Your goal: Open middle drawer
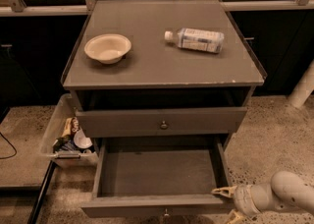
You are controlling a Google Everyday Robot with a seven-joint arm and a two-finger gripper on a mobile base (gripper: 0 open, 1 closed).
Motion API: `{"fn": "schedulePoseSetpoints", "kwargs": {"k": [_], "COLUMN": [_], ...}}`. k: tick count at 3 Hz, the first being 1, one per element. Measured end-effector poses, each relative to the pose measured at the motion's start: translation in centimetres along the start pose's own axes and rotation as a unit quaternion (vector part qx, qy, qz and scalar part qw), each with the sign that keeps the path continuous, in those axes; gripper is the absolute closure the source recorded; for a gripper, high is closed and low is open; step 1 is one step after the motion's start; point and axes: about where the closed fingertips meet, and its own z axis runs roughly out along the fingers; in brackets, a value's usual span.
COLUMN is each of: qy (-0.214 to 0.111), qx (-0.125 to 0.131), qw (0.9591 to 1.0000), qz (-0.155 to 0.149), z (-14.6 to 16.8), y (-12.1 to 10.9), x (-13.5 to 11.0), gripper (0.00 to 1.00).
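Note:
The middle drawer [157, 173] is pulled far out at the bottom of the grey cabinet. Its plain grey tray is bare inside, and its small round knob [166, 213] shows on the front near the lower edge of the view. My gripper [224, 203] is at the right end of that drawer's front, at the lower right. Its two pale fingers are spread apart, one fingertip [217, 191] at the front's top right corner. It holds nothing. The drawer above [162, 121], with its own knob, stands slightly out. The lowest drawer is hidden.
A cream bowl [107, 47] and a lying plastic water bottle [196, 39] rest on the cabinet top [147, 68]. A clear bin of items [66, 134] stands on the floor at the cabinet's left. A white post [301, 88] is at the right.

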Motion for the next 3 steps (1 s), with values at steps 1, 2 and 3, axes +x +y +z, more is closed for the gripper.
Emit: {"fn": "schedulePoseSetpoints", "kwargs": {"k": [1,2,3], "qy": [-0.001,0.011,0.033], "qx": [-0.004,-0.004,-0.005], "qw": [1.0,0.9999,0.9986], "qz": [0.002,-0.01,-0.041], "z": [0.2,-1.2,-3.9], "y": [0.0,-1.3,-3.5], "x": [-0.1,-1.4,-4.6], "gripper": [0.0,0.0,0.0]}}
